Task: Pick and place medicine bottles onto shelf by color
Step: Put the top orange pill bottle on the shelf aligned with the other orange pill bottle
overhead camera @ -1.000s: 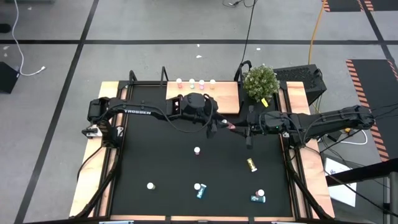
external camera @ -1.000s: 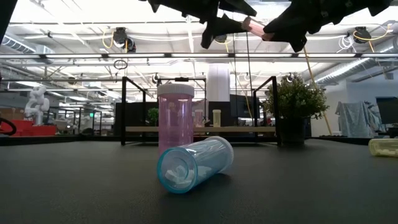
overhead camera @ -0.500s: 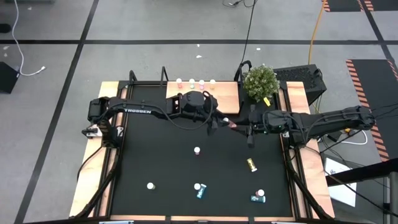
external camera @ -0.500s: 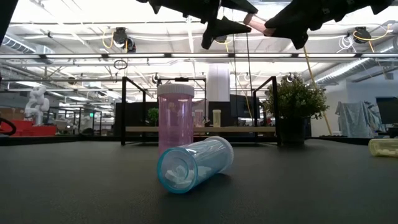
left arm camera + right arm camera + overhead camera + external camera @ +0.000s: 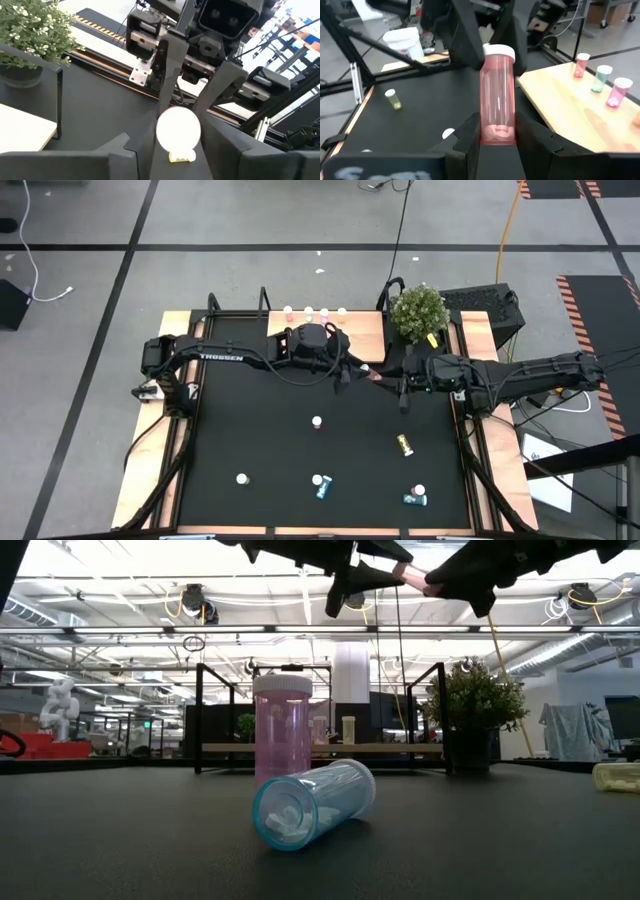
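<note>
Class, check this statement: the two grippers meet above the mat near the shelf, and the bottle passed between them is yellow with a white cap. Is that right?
Not quite: the colour is wrong. The bottle is pink with a white cap, as the right wrist view shows, held between the right gripper fingers. The rest stands: the left gripper meets it above the mat near the shelf.

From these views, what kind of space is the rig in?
Likely a robotics lab or workshop: taped concrete floor with loose cables, exposed ceiling ducts, and another white robot standing among racks behind the table.
</note>
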### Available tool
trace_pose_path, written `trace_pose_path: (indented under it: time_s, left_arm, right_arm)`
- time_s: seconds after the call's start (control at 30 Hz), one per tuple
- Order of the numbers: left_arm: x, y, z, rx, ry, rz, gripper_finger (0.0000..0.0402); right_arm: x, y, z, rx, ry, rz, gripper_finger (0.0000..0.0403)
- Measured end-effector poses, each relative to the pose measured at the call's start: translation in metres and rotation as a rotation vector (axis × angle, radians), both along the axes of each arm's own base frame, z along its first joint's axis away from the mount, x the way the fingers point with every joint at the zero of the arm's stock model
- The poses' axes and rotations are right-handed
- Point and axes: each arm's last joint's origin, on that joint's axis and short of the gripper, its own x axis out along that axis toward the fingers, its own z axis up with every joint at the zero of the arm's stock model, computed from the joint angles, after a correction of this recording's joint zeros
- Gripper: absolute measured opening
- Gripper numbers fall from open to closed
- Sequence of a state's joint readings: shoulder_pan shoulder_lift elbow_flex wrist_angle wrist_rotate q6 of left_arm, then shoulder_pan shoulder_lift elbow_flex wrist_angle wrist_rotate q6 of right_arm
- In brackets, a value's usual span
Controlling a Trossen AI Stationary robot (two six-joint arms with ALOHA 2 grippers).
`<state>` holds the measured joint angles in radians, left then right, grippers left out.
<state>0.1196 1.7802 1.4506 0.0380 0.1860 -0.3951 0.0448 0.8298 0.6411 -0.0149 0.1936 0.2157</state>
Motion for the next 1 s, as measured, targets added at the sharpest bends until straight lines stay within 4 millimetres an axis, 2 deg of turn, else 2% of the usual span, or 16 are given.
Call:
trace_pose_path:
  time_s: [0.37,0.7,0.87,1.0]
  left_arm:
    - [0.0,0.011,0.007,-0.015,-0.07,0.029,0.0173]
    - [0.0,0.012,0.007,-0.006,-0.074,0.014,0.0118]
    - [-0.001,0.016,0.008,-0.018,-0.074,0.023,0.0118]
    - [-0.005,0.022,0.008,-0.014,-0.04,0.036,0.0122]
  right_arm:
    - [-0.005,-0.006,0.007,-0.009,-0.046,0.0,0.0104]
    - [-0.007,-0.01,0.009,-0.019,-0.061,-0.008,0.0104]
    - [-0.007,-0.011,0.01,-0.007,-0.07,-0.023,0.011]
    - [-0.008,-0.014,0.008,0.01,-0.046,-0.045,0.0142]
